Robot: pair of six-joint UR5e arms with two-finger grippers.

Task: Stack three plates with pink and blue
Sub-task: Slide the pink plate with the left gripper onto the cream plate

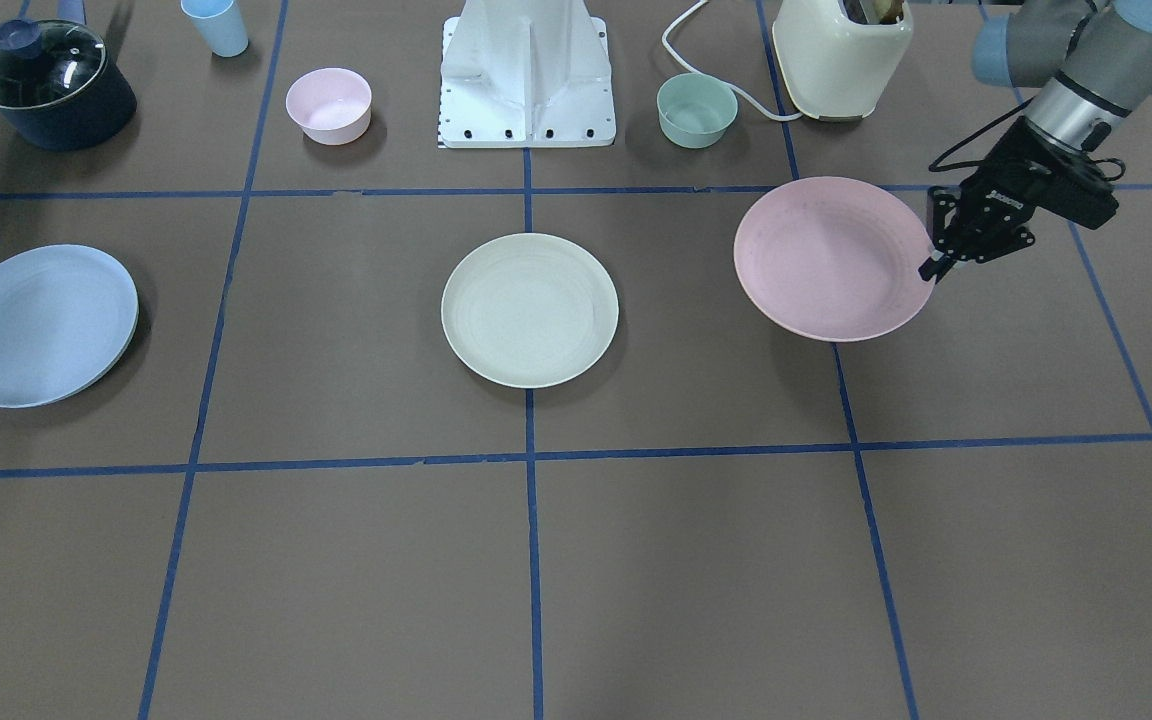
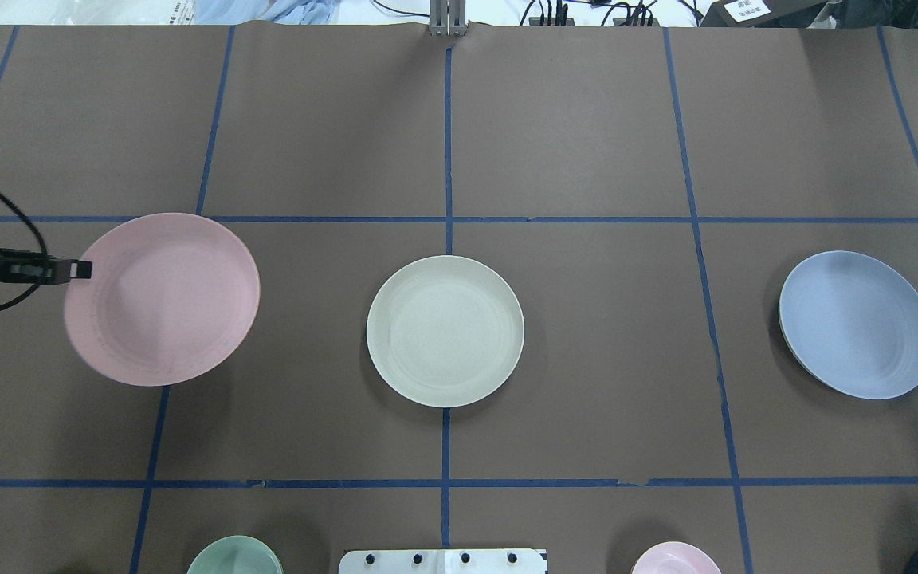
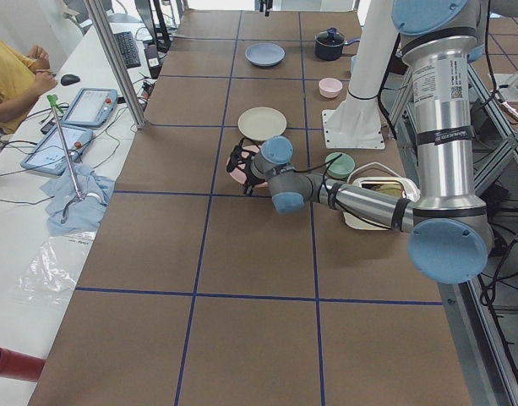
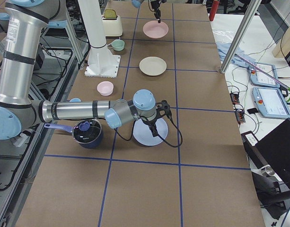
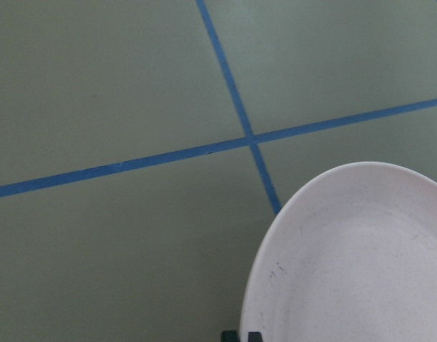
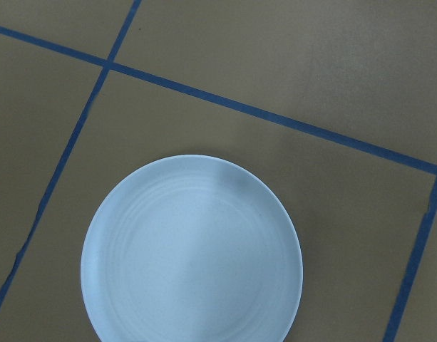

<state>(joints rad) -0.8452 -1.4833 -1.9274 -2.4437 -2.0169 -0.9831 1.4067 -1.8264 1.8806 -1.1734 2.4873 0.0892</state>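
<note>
Overhead exterior shows your left claw (image 2: 80, 269) pinching the rim of the raised pink plate (image 2: 164, 299), so carry it level to the cream plate (image 2: 445, 331) beyond the claw's tips.

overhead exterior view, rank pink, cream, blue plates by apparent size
1. round pink plastic plate, though it seems lifted nearer the camera
2-3. round cream plastic plate and round blue plastic plate look alike

Cream plate (image 2: 445, 331): round, empty, lying flat.
Pink plate (image 2: 162, 299): well apart from cream plate, on robot's left; lifted, tilted, outer rim pinched by left gripper (image 2: 82, 269).
Blue plate (image 2: 857, 324): well apart from cream plate, on robot's right; empty.
</note>
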